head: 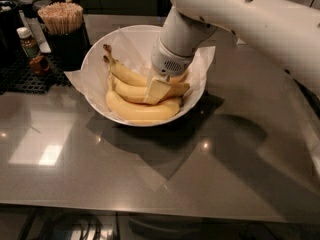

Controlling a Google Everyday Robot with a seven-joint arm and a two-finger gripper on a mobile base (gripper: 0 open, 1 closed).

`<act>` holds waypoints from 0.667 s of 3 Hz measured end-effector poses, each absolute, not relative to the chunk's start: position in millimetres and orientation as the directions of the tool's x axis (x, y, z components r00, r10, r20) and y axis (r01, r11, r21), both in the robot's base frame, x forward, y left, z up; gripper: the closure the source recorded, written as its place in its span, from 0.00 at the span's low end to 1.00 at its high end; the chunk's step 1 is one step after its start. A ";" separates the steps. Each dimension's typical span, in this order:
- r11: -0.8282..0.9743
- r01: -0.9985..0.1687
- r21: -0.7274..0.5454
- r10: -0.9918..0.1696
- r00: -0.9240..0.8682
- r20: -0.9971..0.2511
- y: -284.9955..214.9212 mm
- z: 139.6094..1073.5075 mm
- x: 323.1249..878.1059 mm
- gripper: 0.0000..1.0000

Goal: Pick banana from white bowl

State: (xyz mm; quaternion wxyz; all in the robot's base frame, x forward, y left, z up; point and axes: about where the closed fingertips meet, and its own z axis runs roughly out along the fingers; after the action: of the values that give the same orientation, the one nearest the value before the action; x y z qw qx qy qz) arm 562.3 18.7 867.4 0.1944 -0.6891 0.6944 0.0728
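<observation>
Three smooth curved yellow bananas (135, 111) lay in round white bowl (131, 30) lined with crinkled paper (75, 79), white gripper (156, 90) rested on middle banana, its grip impossible to tell, glossy grey table (225, 174)

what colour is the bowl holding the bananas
The bowl is white, camera view; the gripper sits among its bananas.

Bowl (125, 120) mid-left on the table (225, 159) with bananas (135, 111) in it, gripper (157, 93) down on the bunch, cup of sticks (70, 44) behind-left of the bowl, bottle (29, 44) further left on a mat (25, 79).
</observation>
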 end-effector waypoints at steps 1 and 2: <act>0.040 -0.985 -0.167 -0.929 0.025 -0.370 18.7 867.4 562.2 1.00; 0.040 -0.985 -0.167 -0.929 0.025 -0.370 18.7 867.4 562.3 0.81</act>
State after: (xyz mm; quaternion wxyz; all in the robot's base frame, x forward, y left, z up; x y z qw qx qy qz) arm 562.3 18.7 867.4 0.1943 -0.6891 0.6943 0.0728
